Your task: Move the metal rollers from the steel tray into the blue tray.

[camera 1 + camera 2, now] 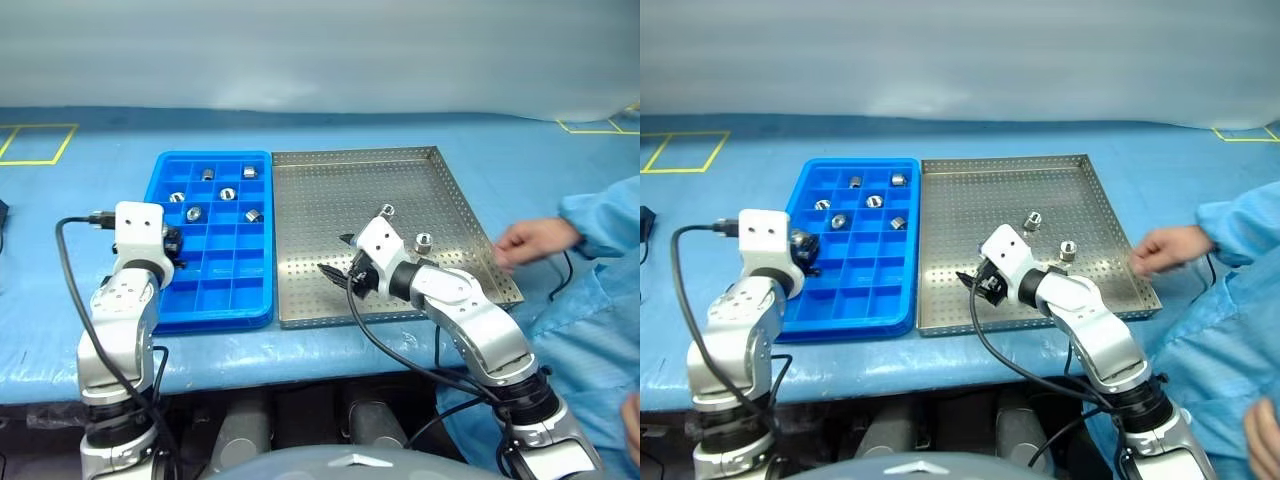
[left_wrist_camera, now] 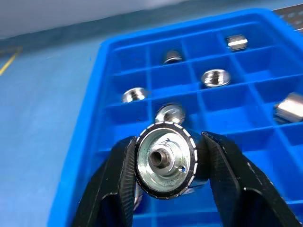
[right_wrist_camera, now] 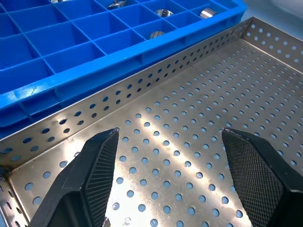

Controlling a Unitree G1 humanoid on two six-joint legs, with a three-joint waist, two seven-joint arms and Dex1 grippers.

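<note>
- Left gripper [image 2: 165, 163] pinches a metal roller [image 2: 164, 160] over the blue tray [image 1: 160, 300], frame's left
- Right gripper [image 3: 170, 175] gapes empty above the steel tray [image 1: 330, 200]; two rollers [image 1: 1033, 220] lie upper right of it

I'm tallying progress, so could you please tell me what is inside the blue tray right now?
Six metal rollers lie in separate compartments of the blue tray. The left gripper, holding another roller, covers some compartments near its left edge.

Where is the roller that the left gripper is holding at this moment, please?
In the left wrist view, the roller sits clamped in the left gripper, over the blue tray's near left compartments.
</note>
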